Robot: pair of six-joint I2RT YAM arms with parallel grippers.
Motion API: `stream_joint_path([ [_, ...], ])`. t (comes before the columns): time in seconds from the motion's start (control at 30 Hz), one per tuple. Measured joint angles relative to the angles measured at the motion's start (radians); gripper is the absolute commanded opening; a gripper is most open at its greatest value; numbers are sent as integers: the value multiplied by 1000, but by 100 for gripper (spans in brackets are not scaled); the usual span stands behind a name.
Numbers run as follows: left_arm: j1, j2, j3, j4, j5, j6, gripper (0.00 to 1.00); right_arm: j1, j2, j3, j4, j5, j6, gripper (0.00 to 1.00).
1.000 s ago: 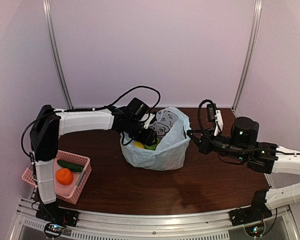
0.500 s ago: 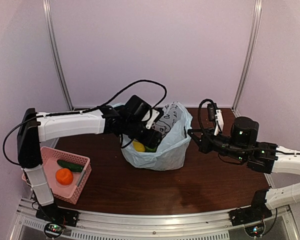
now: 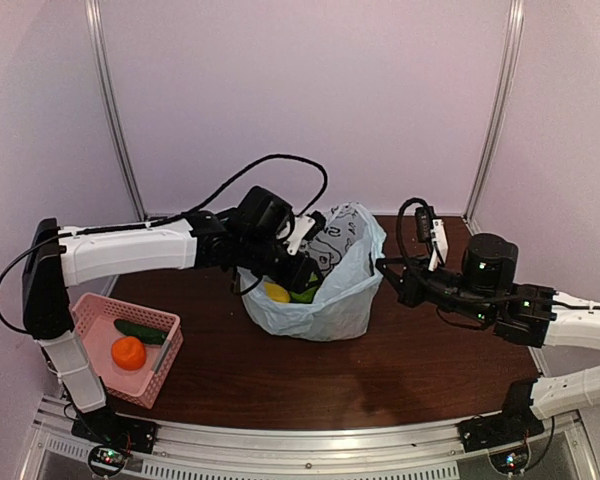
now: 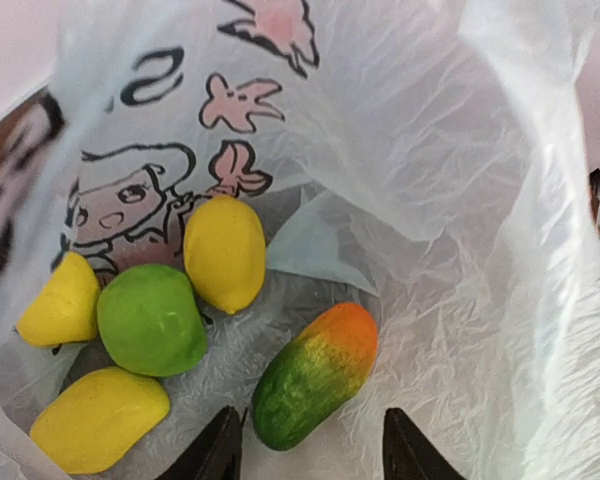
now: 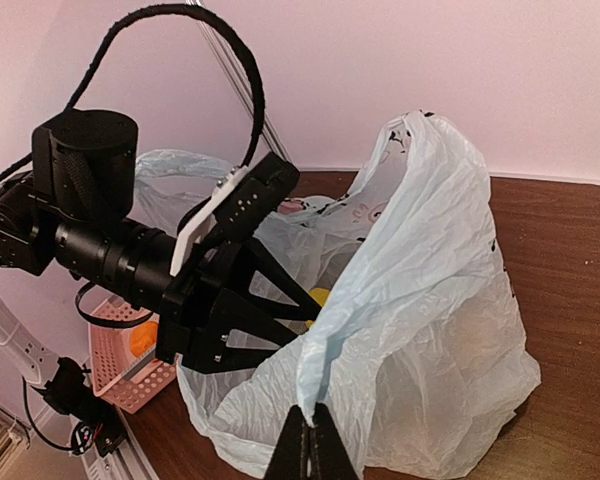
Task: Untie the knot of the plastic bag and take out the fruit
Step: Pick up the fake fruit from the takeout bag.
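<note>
The pale blue plastic bag (image 3: pixel 330 300) stands open at the table's middle; no knot shows. My left gripper (image 3: pixel 298 274) reaches into its mouth. In the left wrist view it (image 4: pixel 310 455) is open, jaws on either side of the near end of a green-and-orange oval fruit (image 4: pixel 315 375), not touching it. Three yellow fruits, one of them (image 4: pixel 225 250) next to it, and a green round one (image 4: pixel 150 318) lie on the bag's bottom to the left. My right gripper (image 3: pixel 382 268) is shut on the bag's right rim (image 5: pixel 330 380) and holds it up.
A pink perforated basket (image 3: pixel 100 312) stands at the near left, holding an orange fruit (image 3: pixel 128 352) and a dark green cucumber-like one (image 3: pixel 140 332). It also shows in the right wrist view (image 5: pixel 130 375). White walls close the back and sides.
The left arm's elbow has swung left and its wrist has risen over the bag's mouth. The bag's right rim stands higher. The right arm has not moved.
</note>
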Motion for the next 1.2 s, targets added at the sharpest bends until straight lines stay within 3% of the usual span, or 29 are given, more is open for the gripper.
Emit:
stream_joint_path([
  [0.33, 0, 43, -21, -71, 19, 41, 43, 0, -24, 4, -13, 15, 0, 0],
  [0.8, -4, 146, -21, -107, 73, 101, 43, 0, -25, 6, -13, 18, 0, 0],
  [1.2, -17, 190, 9, -75, 127, 101, 66, 0, -27, 6, -12, 18, 3, 0],
])
